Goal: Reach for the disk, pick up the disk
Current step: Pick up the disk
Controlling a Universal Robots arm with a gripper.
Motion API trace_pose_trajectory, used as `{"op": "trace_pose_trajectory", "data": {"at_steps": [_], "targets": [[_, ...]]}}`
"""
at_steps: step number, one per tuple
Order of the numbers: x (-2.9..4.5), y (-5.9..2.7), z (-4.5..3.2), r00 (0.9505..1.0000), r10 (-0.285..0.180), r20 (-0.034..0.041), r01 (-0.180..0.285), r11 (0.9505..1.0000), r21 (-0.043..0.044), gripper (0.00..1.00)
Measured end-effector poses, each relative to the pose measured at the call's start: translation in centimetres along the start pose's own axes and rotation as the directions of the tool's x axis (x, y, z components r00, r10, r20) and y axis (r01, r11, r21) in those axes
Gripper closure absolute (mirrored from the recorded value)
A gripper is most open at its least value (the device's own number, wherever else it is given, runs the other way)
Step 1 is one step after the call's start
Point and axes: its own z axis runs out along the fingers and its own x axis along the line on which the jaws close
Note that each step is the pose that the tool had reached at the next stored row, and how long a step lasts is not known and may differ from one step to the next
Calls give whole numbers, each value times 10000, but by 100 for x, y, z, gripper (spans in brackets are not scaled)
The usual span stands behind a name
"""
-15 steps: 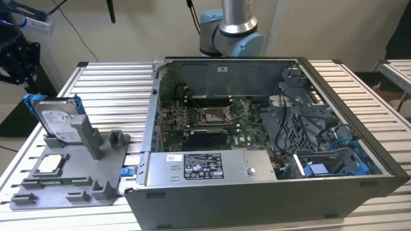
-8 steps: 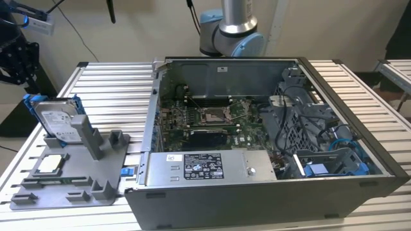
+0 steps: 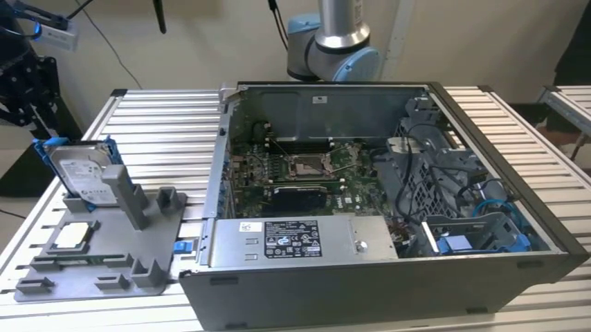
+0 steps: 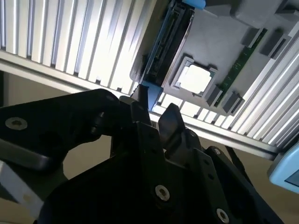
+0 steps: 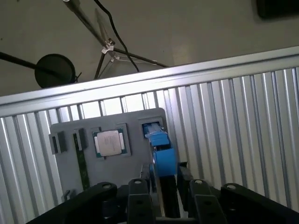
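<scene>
The disk point(image 3: 82, 174) stands on edge in a slot at the back of a grey holder plate point(image 3: 102, 271), left of the computer case; its silver face and white label show inside a blue bracket. Both wrist views look down on the disk edge-on point(image 5: 161, 151) point(image 4: 169, 39). My gripper point(image 3: 23, 79) hangs high at the exterior view's left edge, above and close to the disk. Its black fingers point(image 5: 138, 186) stand open in both wrist views point(image 4: 155, 111), with nothing between them.
A small square silver chip point(image 3: 74, 237) point(image 5: 108, 142) and a green memory stick point(image 4: 238, 65) lie on the same holder plate. The open computer case point(image 3: 388, 207) takes up the table's middle. Ribbed aluminium table point(image 3: 157, 117) lies around the plate; a stand's legs point(image 5: 112, 49) are on the floor beyond.
</scene>
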Motion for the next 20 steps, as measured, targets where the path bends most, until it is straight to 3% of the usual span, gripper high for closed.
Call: {"op": "trace_pose_trajectory", "data": {"at_steps": [20], "targets": [[0, 0, 0, 10000, -15, 0, 15, 10000, -1, 0]]}}
